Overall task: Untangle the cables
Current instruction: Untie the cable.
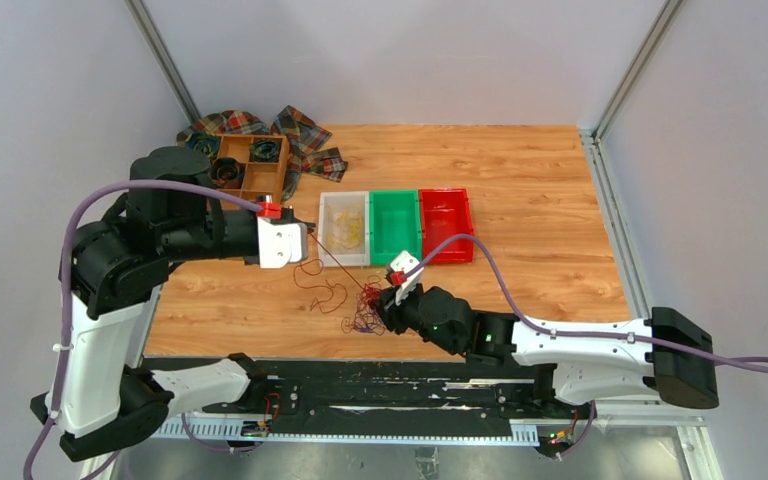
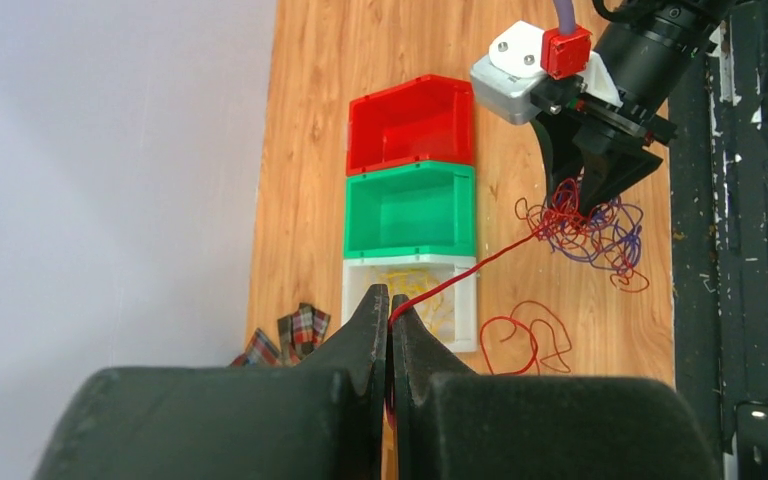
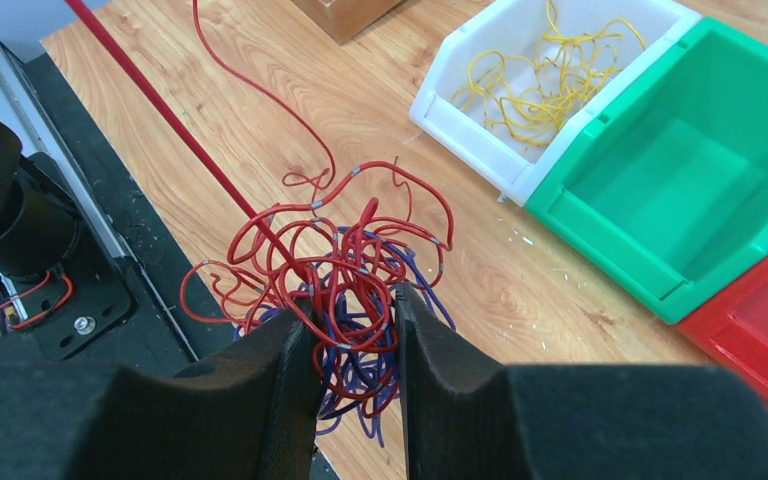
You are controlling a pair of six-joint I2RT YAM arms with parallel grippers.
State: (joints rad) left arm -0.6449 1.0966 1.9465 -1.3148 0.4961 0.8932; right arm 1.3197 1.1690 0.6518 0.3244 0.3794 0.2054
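Observation:
The cables are a clump of red and purple wires [image 3: 345,270] hanging above the table near its front edge [image 1: 365,312]. My right gripper [image 3: 355,300] reaches into the clump, its fingers closed against the loops on both sides. My left gripper [image 2: 390,305] is shut on one red wire [image 2: 480,258], which runs taut from its tips to the clump [image 2: 590,225]. In the top view the left gripper [image 1: 307,243] is left of and beyond the right gripper [image 1: 380,305]. A loose red loop [image 2: 520,335] lies on the wood between them. Yellow wires [image 3: 540,80] lie in the white bin.
A white bin [image 1: 344,196], a green bin [image 1: 394,225] and a red bin [image 1: 446,222] stand side by side mid-table. A wooden tray with black rolls [image 1: 250,165] sits on plaid cloth [image 1: 305,130] at the back left. A black rail [image 1: 380,385] borders the near edge.

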